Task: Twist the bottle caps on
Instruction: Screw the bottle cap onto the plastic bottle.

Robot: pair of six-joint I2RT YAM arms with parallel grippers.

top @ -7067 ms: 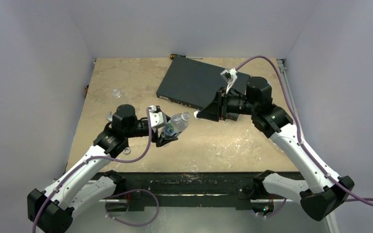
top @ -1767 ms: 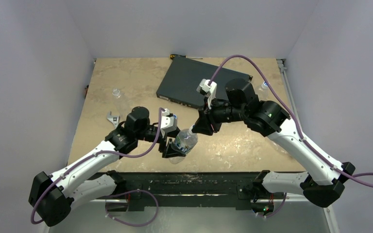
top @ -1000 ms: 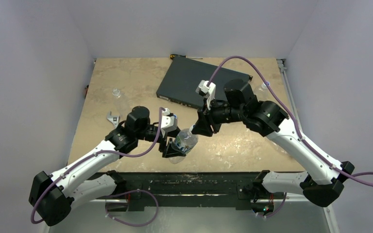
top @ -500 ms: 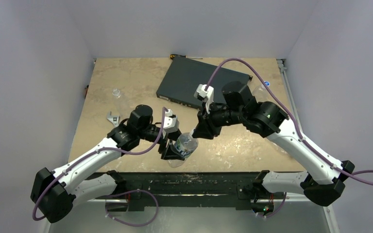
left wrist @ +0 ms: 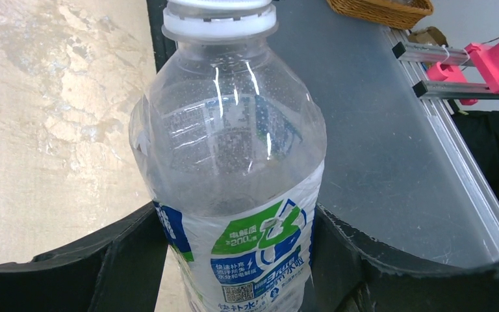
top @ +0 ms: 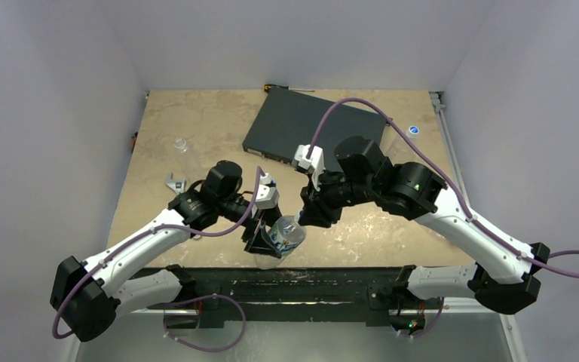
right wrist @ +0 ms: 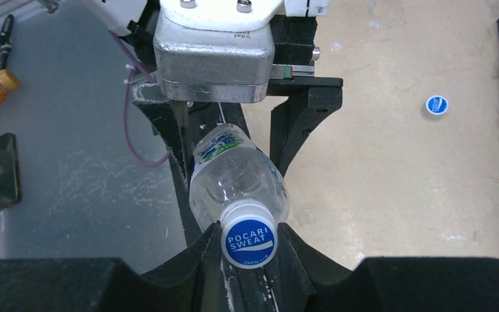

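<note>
One clear plastic bottle with blue-white label [top: 287,232], tilted over tabletop [top: 196,128] near edge: body grasped by left claw [top: 266,236]; its round blue-white plastic cap [right wrist: 250,242] clenched in right claw [top: 307,216].

The scene is lit evenly; soft shadows are cast on the surface [top: 196,128]. Glare streaks are seen on the bottle [left wrist: 234,149].

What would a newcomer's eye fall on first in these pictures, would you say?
The clear bottle at the near edge: the left gripper clamps its labelled body while the right gripper pinches the blue-and-white cap on its neck. Behind them lies a black box, with a capped bottle far right.
</note>
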